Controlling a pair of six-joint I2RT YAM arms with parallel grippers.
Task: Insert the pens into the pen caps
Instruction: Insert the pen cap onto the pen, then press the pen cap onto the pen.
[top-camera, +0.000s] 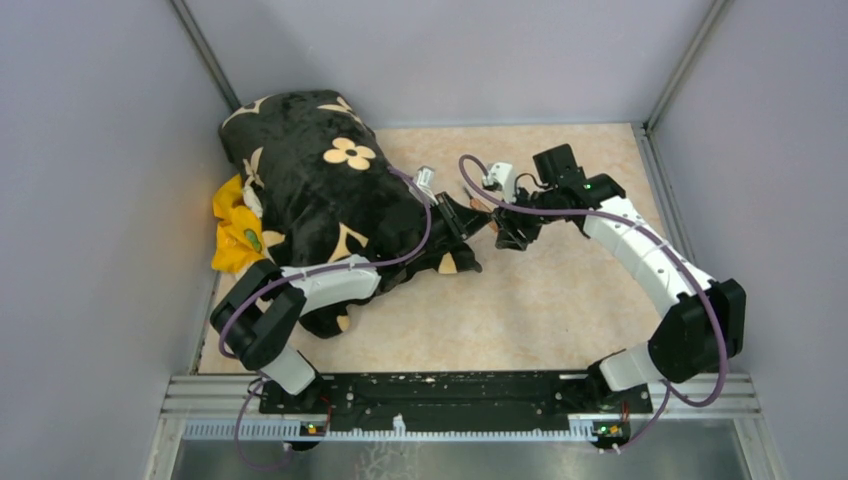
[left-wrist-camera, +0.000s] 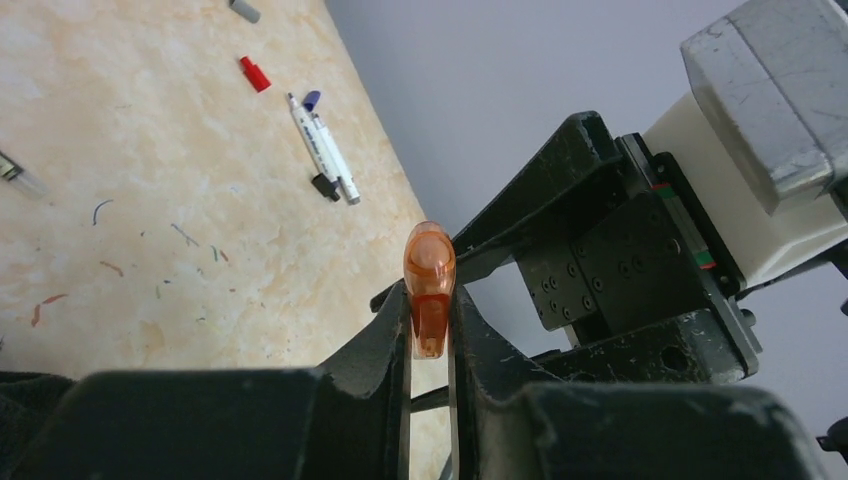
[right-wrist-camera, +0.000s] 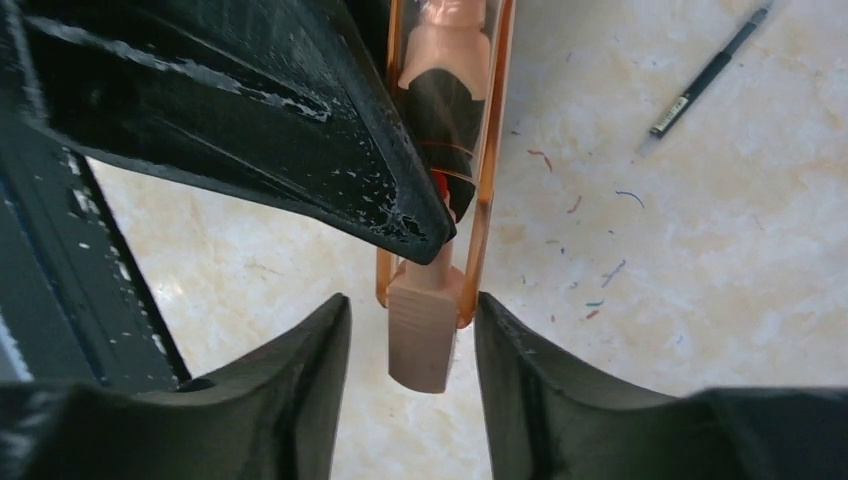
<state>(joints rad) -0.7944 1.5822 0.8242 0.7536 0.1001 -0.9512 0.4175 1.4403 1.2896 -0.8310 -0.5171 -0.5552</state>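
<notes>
left gripper clamped on orange marker, mid-air over the middle of the table; right gripper spread around its end, not gripping – off-centre closing could lever it out of left's thin pinch and drop it

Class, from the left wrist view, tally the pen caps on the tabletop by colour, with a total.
Grey plastic pen cap: 1
Red plastic pen cap: 1
Purple plastic pen cap: 1
Black plastic pen cap: 1
Total: 4

Four pens, four pen caps
</notes>
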